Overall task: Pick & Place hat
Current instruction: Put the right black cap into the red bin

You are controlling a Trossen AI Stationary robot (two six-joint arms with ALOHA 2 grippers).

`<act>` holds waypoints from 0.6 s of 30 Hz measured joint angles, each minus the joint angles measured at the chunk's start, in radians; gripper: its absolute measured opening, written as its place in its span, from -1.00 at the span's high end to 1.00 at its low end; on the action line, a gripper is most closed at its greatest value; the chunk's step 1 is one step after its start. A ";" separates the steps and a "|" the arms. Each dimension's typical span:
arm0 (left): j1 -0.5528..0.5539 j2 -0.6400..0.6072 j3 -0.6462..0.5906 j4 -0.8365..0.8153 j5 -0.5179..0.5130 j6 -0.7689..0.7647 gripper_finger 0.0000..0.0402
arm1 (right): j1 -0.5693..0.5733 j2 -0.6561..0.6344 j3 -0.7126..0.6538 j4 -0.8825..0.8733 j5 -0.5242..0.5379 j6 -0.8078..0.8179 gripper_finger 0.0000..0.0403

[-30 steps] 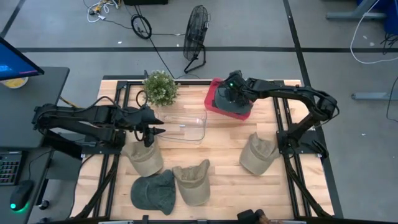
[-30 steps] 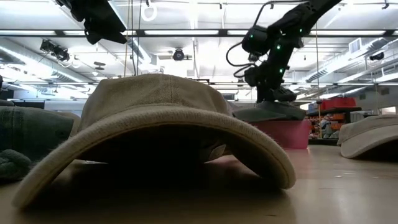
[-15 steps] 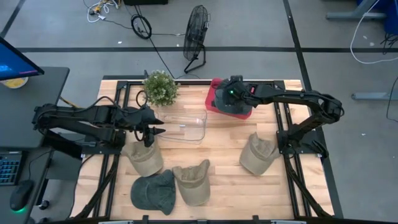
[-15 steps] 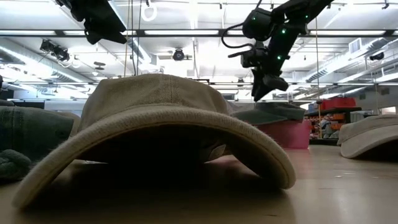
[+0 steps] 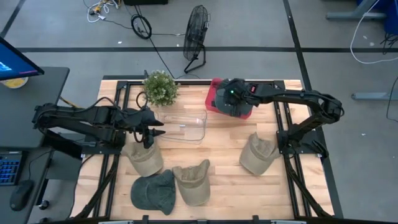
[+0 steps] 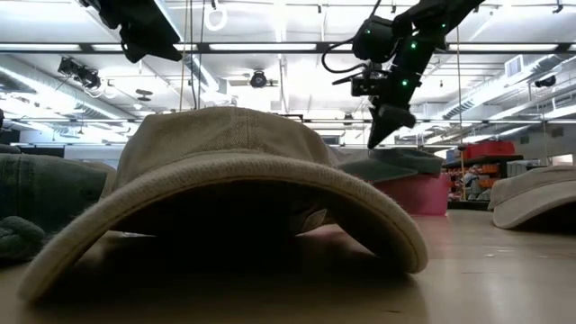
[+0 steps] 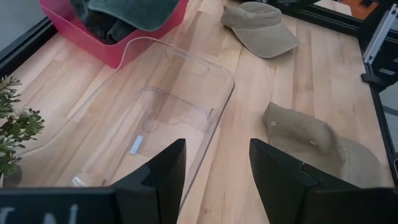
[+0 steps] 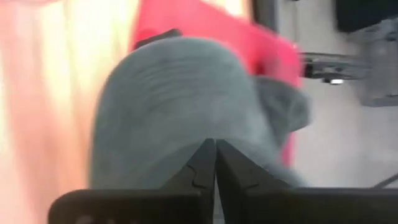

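Observation:
A dark green hat (image 5: pixel 239 111) lies in the red bin (image 5: pixel 212 99) at the table's far side, crown up (image 8: pixel 180 106). My right gripper (image 6: pixel 376 139) hangs shut just above it, slanting down, touching nothing (image 8: pixel 216 152). My left gripper (image 5: pixel 154 132) is part open and slants down, beside the clear bin's (image 5: pixel 183 126) left end (image 7: pixel 214 168). Three khaki hats rest on the table: one under the left gripper (image 5: pixel 144 158), one near the front (image 5: pixel 193 180), one on the right (image 5: pixel 258 152). Another dark green hat (image 5: pixel 154 191) lies at the near edge.
A potted plant (image 5: pixel 160 87) stands at the far edge, left of the red bin. The clear bin holds nothing that shows (image 7: pixel 155 118). Bare wood lies between the clear bin and the near hats. In the low view a khaki hat (image 6: pixel 225 189) fills the foreground.
My right gripper has closed over the dark green hat in the red bin and shifted slightly toward the table's near side. The hat has stayed in the bin. My left arm has kept still.

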 joint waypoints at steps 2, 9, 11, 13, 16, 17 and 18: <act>-0.002 0.000 0.000 0.000 0.000 0.000 0.10 | -0.013 0.000 0.000 0.032 0.004 -0.019 0.94; -0.002 0.000 0.000 0.000 0.000 -0.006 0.10 | -0.083 0.000 0.000 0.060 -0.062 0.015 0.97; -0.002 0.000 0.000 0.001 0.000 -0.019 0.10 | -0.102 0.000 -0.003 0.062 -0.081 0.044 0.98; -0.002 0.000 0.000 0.001 0.000 -0.025 0.10 | -0.119 0.000 -0.016 0.067 -0.091 0.054 0.99; -0.002 0.000 0.000 0.001 0.000 -0.027 0.10 | -0.140 0.000 -0.050 0.096 -0.118 0.081 0.99; -0.002 0.000 0.000 0.001 0.000 -0.027 0.10 | -0.146 0.000 -0.065 0.110 -0.129 0.092 0.99; -0.002 0.000 0.000 0.001 0.000 -0.027 0.10 | -0.151 0.000 -0.081 0.122 -0.145 0.100 0.99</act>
